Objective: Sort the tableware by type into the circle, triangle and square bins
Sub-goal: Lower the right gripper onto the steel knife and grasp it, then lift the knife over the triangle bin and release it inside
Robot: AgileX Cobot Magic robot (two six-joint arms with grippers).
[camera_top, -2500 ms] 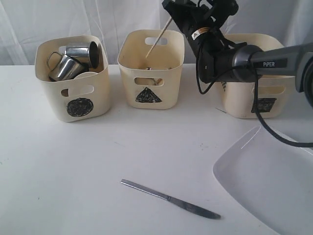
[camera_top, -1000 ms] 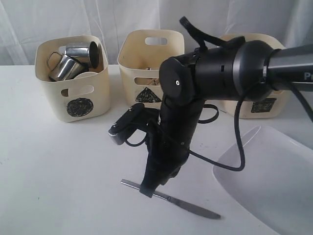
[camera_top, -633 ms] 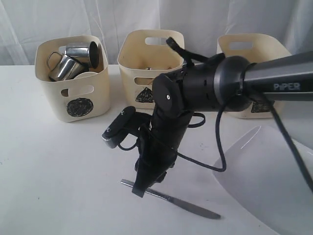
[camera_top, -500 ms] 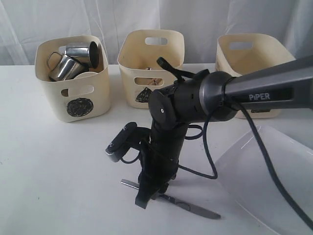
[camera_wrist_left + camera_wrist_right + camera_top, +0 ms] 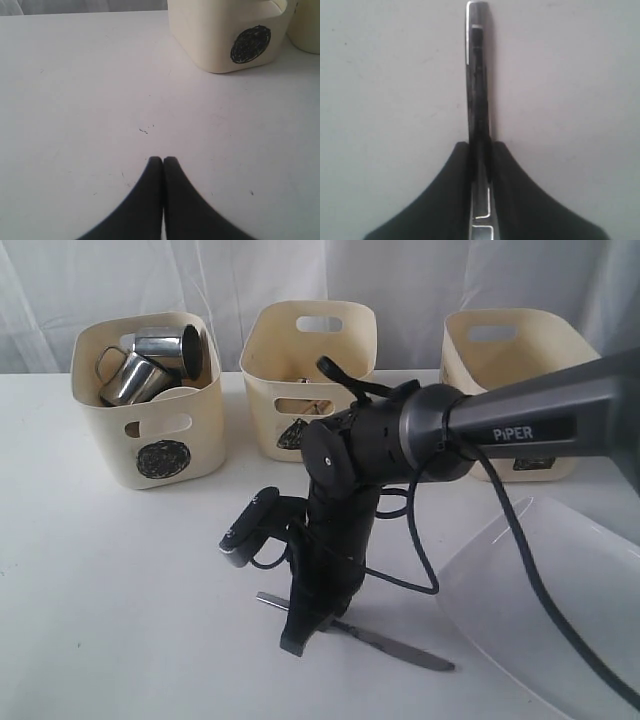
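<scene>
Right jaws grip the steel knife [image 5: 477,90] on the desk [image 5: 120,570] beneath them, presumably bound for the triangle bin [image 5: 262,410] beyond; left jaws closed, empty.

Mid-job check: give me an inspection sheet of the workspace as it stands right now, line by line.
Surface: white table, a few small dark specks in the left wrist view.
Job's things: knife on the table in front of the bins; steel mugs in the circle bin; triangle bin, contents mostly hidden; square bin, inside not visible; white plate at the near right.
Clutter: nothing seen.
Grippers: right gripper shut on the knife's handle; left gripper shut, empty, over the table.
Cables: black cable loops off the right arm, hanging close to the plate.
Surroundings: white curtain behind the bins.
</scene>
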